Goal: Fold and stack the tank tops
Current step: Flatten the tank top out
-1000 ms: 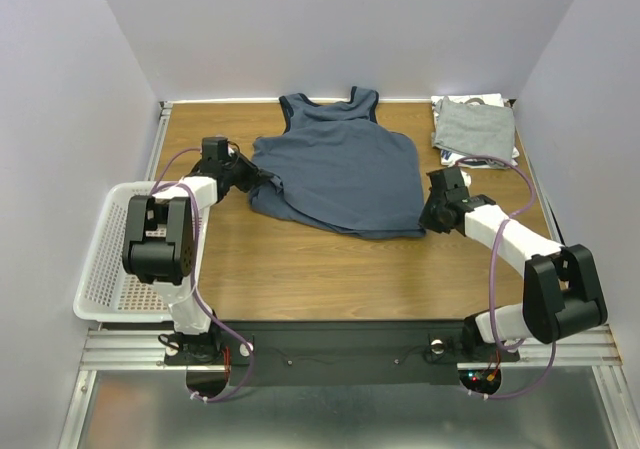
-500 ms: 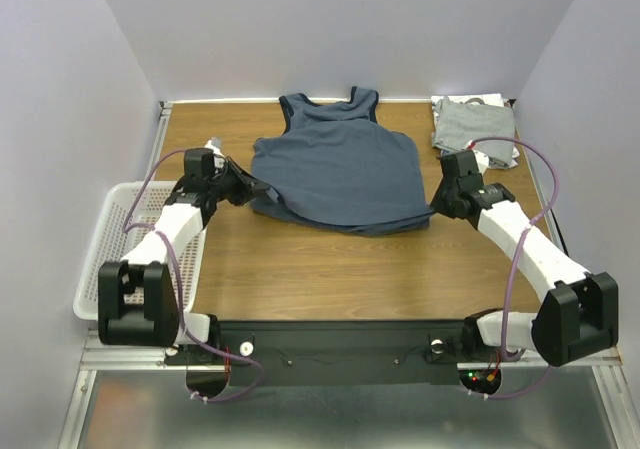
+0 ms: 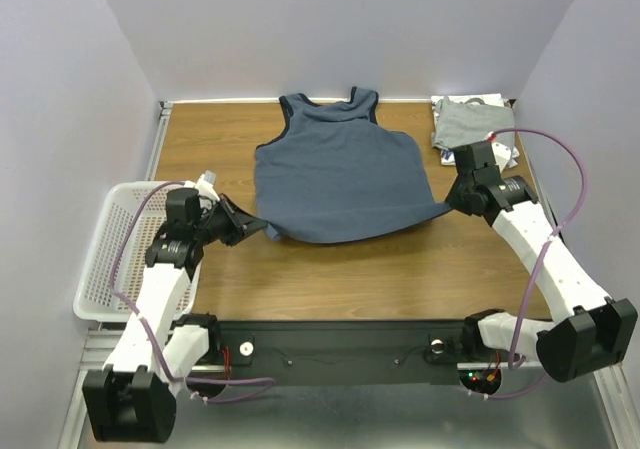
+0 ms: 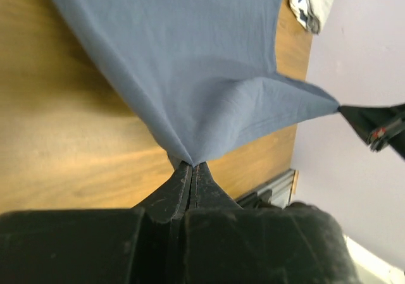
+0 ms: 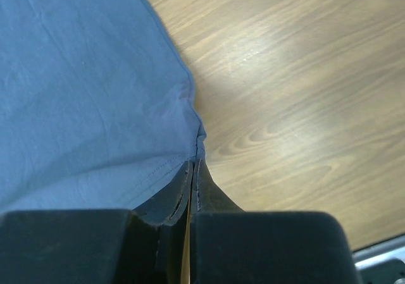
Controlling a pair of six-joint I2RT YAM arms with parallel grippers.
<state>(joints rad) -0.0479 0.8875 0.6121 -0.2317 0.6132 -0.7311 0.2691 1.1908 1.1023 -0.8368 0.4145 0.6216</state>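
Observation:
A slate-blue tank top (image 3: 340, 174) with navy trim lies on the wooden table (image 3: 350, 269), neck toward the back wall, hem toward me. My left gripper (image 3: 262, 226) is shut on its near left hem corner (image 4: 188, 157). My right gripper (image 3: 450, 207) is shut on its near right hem corner (image 5: 197, 146). The hem sags in a slack curve between the two grippers. A folded light grey tank top (image 3: 473, 126) lies on white ones at the back right corner.
A white plastic mesh basket (image 3: 110, 259) stands off the table's left edge beside my left arm. The folded stack also shows in the left wrist view (image 4: 313, 2). The black rail (image 3: 340, 344) runs along the near edge.
Both grippers have lifted the hem corners. The bunched, folded-under lower edge has spread out and the tank top now lies flatter and wider.

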